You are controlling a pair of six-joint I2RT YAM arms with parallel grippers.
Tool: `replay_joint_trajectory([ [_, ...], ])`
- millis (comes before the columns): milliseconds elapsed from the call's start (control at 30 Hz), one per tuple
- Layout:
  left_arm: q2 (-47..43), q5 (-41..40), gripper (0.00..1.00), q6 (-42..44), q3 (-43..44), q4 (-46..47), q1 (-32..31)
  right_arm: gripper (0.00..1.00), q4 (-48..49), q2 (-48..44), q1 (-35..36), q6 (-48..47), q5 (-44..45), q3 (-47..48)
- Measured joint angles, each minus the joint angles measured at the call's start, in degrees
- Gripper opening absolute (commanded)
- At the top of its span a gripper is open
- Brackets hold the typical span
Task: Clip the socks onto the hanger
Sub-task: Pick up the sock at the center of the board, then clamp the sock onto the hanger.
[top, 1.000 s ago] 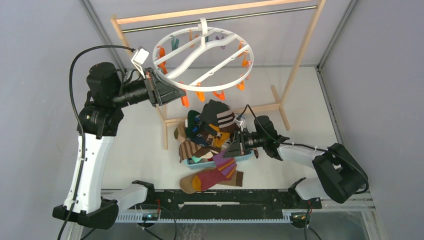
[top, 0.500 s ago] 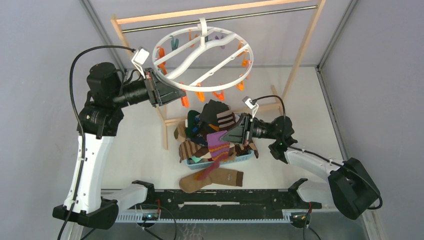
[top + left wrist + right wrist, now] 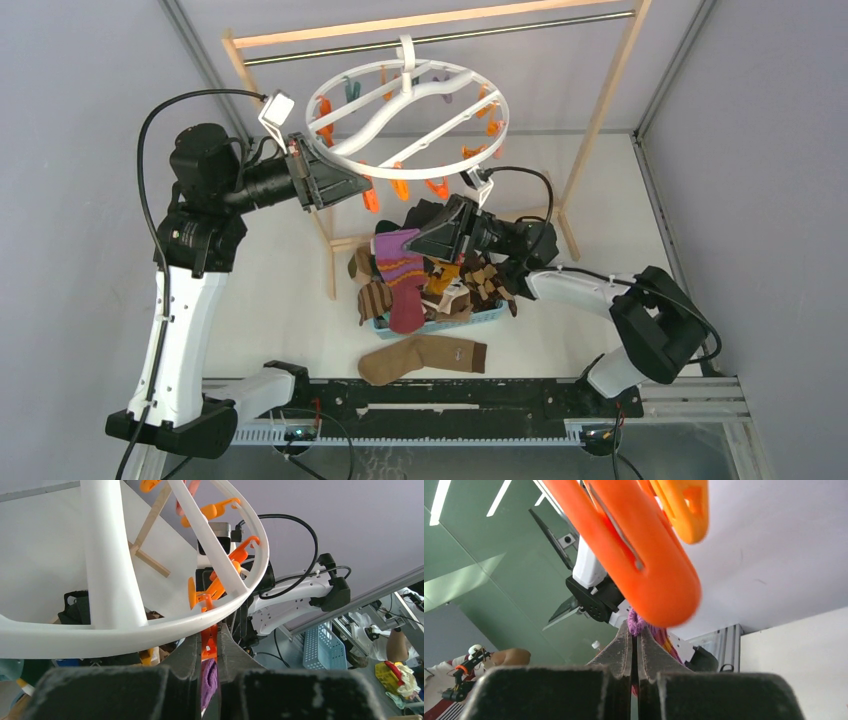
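The right gripper [image 3: 408, 242] was clenched on the top edge of a purple striped sock [image 3: 401, 278], which hung free above the basket [image 3: 486, 316], just below the near rim of the hanger [image 3: 503, 118]; in the right wrist view an orange pin [image 3: 639, 565] loomed directly above the pinched fabric, close but apart. The left gripper [image 3: 210, 639] was clamped on an orange clothespin [image 3: 208, 649] at the ring's near-left rim, seemingly squeezing it ready for the sock; whether its mouth stood open could not be told. No pin in view carried a sock, so I judged that nothing was clipped yet; this looked like the first. The other socks [image 3: 455, 285] lay heaped in the basket; a brown sock [image 3: 422, 358] lay on the table [image 3: 290, 300], nearer the arm bases; nearly all the work was left.
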Motion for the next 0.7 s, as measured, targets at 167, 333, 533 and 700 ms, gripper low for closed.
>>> replay_joint_trajectory([
  [167, -0.02, 0.44, 0.07, -0.66, 0.00, 0.46, 0.11, 0.00, 0.90, 2.32, 1.79, -0.02, 1.14, 3.78],
  [333, -0.02, 1.22, 0.07, -1.11, 0.00, 1.16, 0.11, 0.00, 1.46, 4.70, 2.97, -0.42, 2.84, 6.27],
  [533, -0.02, 1.51, 0.07, -1.55, 0.00, 1.25, 0.11, 0.00, 1.49, 6.16, 3.56, -1.25, 4.44, 8.55],
  [700, -0.02, 1.60, 0.07, -1.60, 0.00, 1.31, 0.11, 0.00, 1.57, 6.54, 3.61, -1.75, 5.25, 10.71],
])
